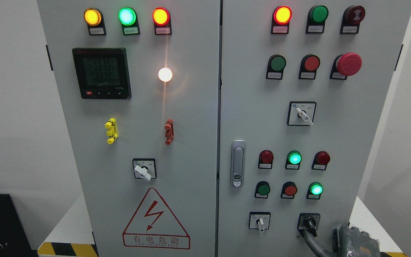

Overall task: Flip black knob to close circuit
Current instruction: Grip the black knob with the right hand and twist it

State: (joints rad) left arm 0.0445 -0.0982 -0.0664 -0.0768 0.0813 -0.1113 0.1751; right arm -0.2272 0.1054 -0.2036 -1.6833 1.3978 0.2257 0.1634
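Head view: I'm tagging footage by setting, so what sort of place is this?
Likely an industrial electrical room or test bay: a grey control cabinet with indicator lamps, a digital meter and a high-voltage warning triangle.

The dark robot right hand (355, 242) at the lower right is cut off by the bottom edge, and its fingers cannot be made out. The small black rotary knob (309, 224) is partly hidden by a dark finger-like part. Button label print is too small to read.
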